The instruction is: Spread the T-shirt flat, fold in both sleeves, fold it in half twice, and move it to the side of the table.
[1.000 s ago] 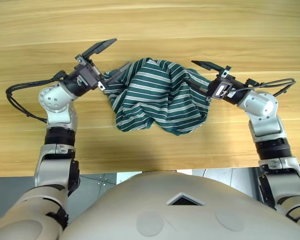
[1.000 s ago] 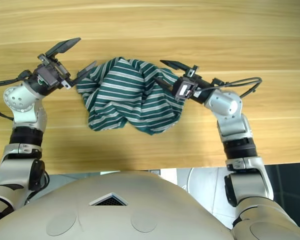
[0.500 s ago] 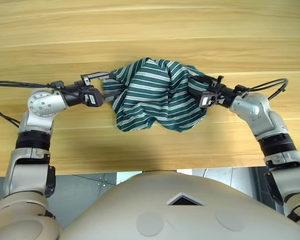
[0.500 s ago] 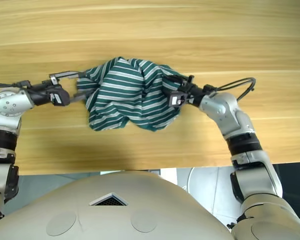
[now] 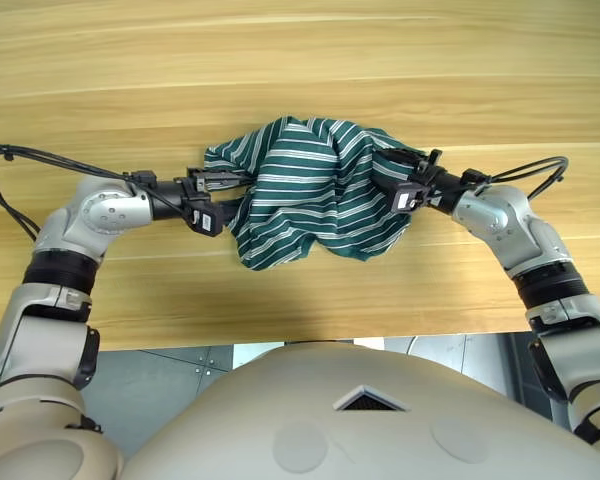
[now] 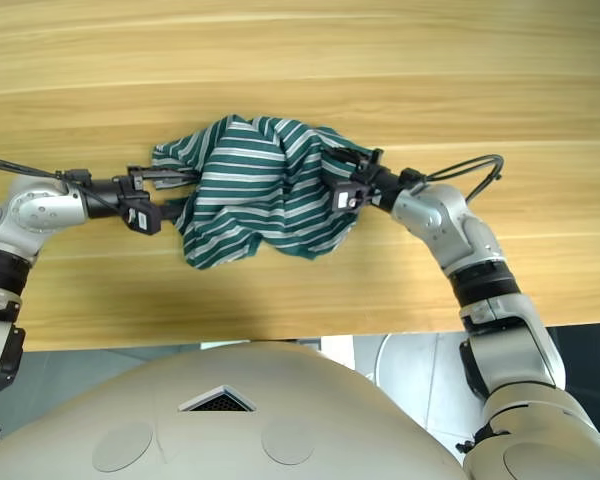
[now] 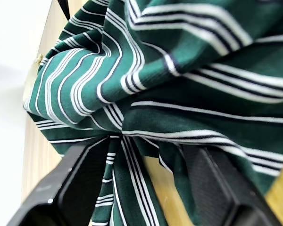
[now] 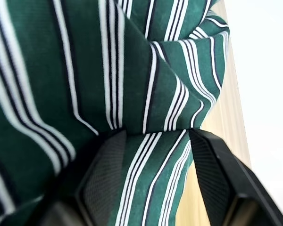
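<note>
A crumpled green T-shirt (image 5: 310, 190) with white stripes lies bunched in the middle of the wooden table (image 5: 300, 60). My left gripper (image 5: 223, 195) lies low at the shirt's left edge, shut on a fold of cloth. In the left wrist view the striped T-shirt (image 7: 179, 70) gathers between the black fingers (image 7: 75, 183). At the shirt's right edge my right gripper (image 5: 398, 178) is shut on another fold. The right wrist view has the T-shirt (image 8: 61, 70) pinched between its fingers (image 8: 221, 179). Sleeves and collar are lost in the folds.
Bare wood stretches far beyond the shirt and out to both sides. The table's front edge (image 5: 280, 343) runs close below the shirt. Black cables loop off both wrists, on the left (image 5: 0, 170) and on the right (image 5: 540, 165).
Both grippers were wide open a second ago and have dropped to the table and shut on the shirt's edges. The left one slid inward, and the shirt's left side shifted slightly.
</note>
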